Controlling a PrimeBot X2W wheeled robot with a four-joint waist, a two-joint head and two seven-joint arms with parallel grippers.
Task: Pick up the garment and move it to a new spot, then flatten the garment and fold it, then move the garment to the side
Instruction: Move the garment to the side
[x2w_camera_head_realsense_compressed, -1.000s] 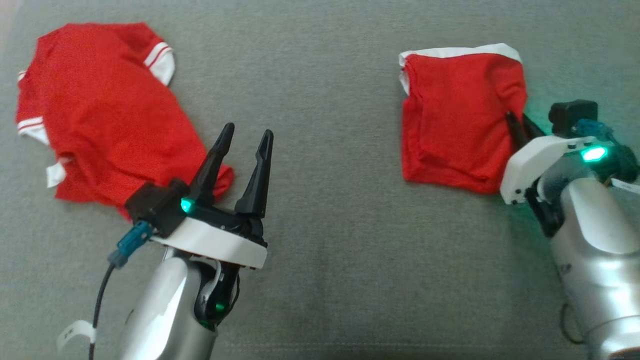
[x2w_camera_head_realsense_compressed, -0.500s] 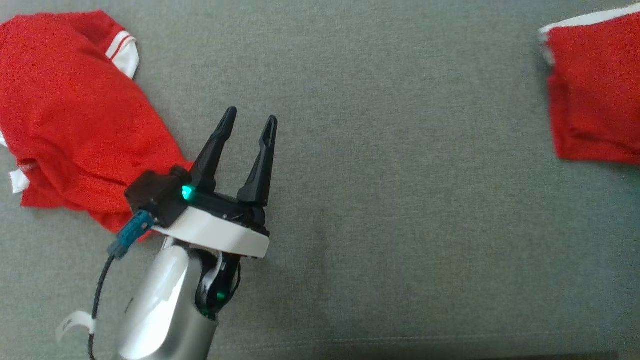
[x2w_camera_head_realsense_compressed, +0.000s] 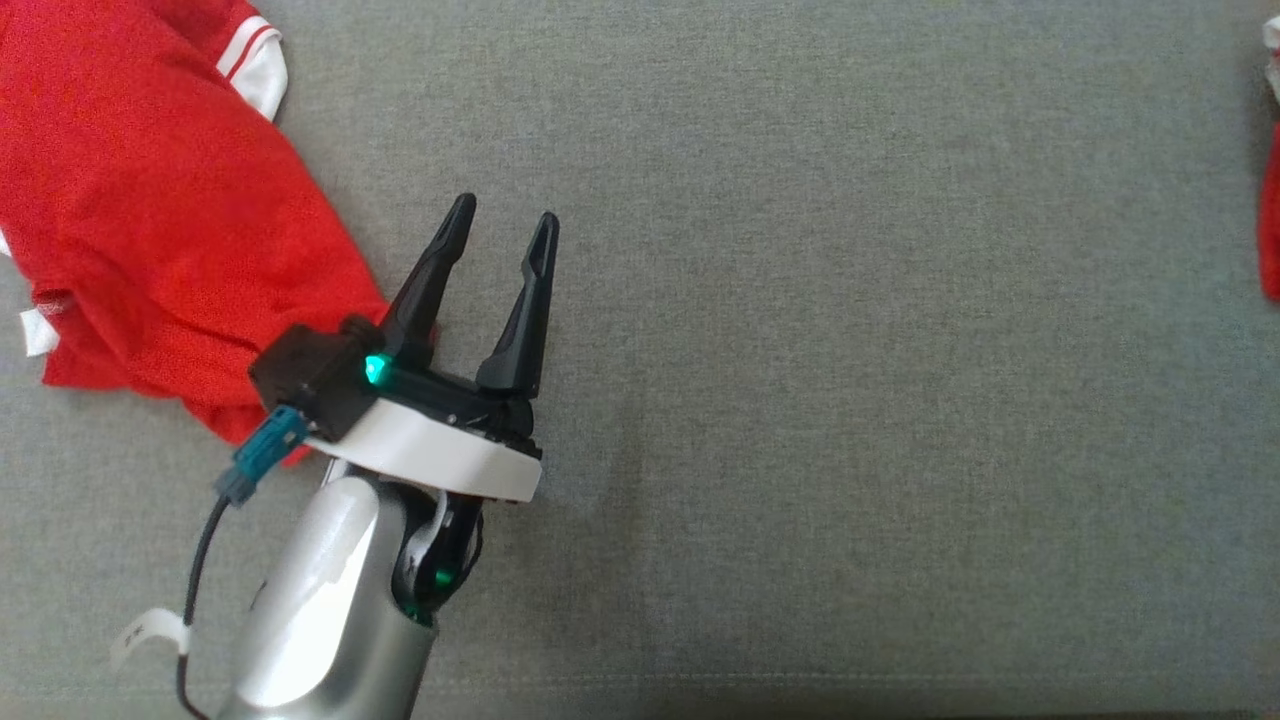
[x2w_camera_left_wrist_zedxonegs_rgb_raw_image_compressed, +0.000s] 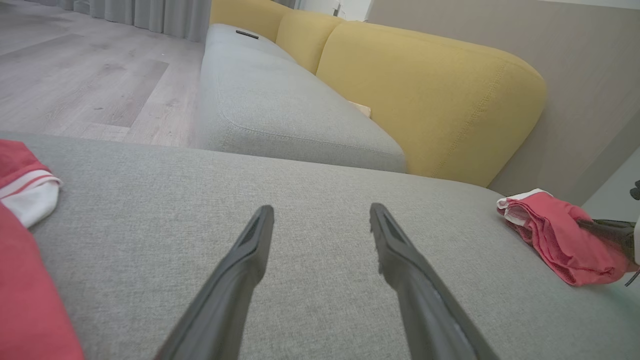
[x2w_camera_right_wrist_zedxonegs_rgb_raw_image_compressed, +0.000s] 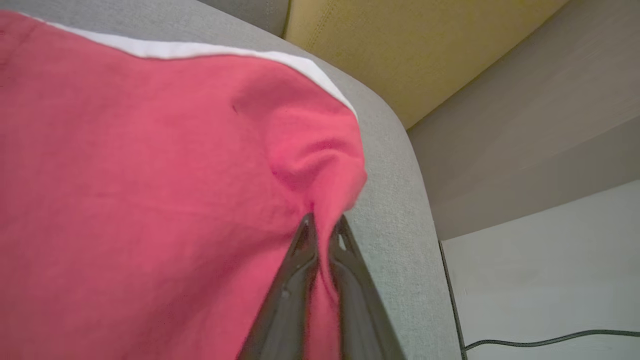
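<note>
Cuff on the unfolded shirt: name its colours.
The cuff is white with a red stripe; the head view shows it best.

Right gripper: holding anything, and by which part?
Yes. The right gripper is shut on the folded red garment, pinching a bunched ridge of cloth at its side edge, near the white-trimmed corner.

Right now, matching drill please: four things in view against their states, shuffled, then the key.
Things:
1. left gripper
2. right gripper
3. folded red garment
4. red jersey

States:
A. pinched at one edge
B. open, holding nothing
C. lying loose on the robot's left, ungripped
D. shut on fabric

Pairs: 1-B, 2-D, 3-A, 4-C
</note>
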